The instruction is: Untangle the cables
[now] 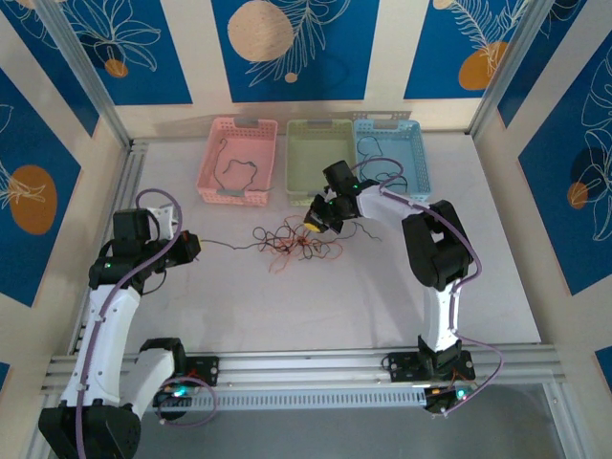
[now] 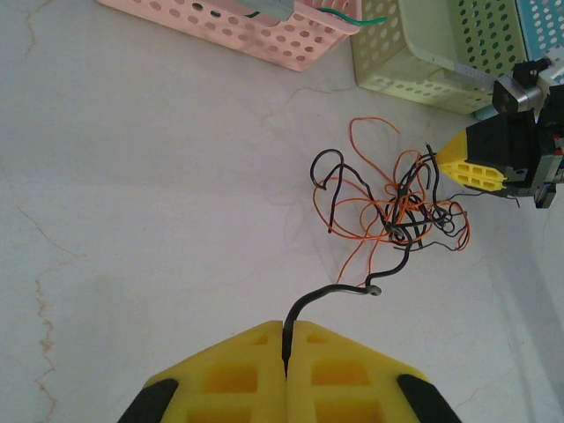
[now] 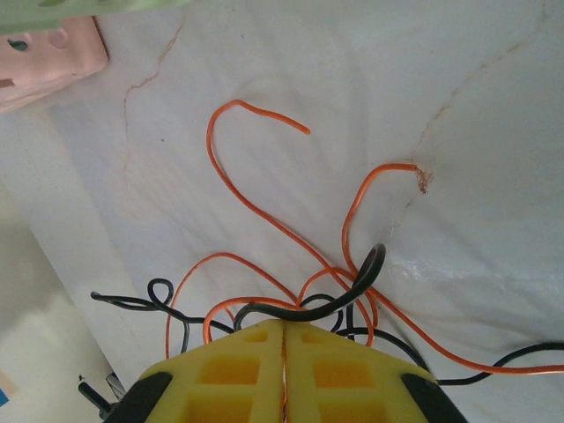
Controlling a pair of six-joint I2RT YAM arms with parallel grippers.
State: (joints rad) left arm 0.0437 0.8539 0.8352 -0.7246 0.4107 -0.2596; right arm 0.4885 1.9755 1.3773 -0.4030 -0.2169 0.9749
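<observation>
by my reading the job is in its early part. the knotted clump of thin black and orange cables [image 1: 298,239] sits in the middle of the pale marbled desk [image 1: 287,316], just on the near side of the baskets, and nothing about it looks loosened yet.

both arms are set for a pull. the left gripper [image 2: 286,330] has its jaws together on the end of a black cable [image 2: 335,293] that runs right into the clump. the right gripper [image 3: 284,328], at the clump's far right side, has its jaws clamped on a thin orange cable [image 3: 284,374].

my count:
- three baskets stand in a row along the far side: a pink plastic basket [image 1: 207,167], a pale green plastic basket [image 1: 292,163] and a light blue plastic basket [image 1: 421,163].
- one dark squiggly strand [image 1: 234,167] lies sorted in the pink one.
- the blue one seems to hold another thin strand, though i can't be sure.
- the clump has several orange loops and at least two black runs, too tangled for an exact number.

most of the separating is left.
</observation>
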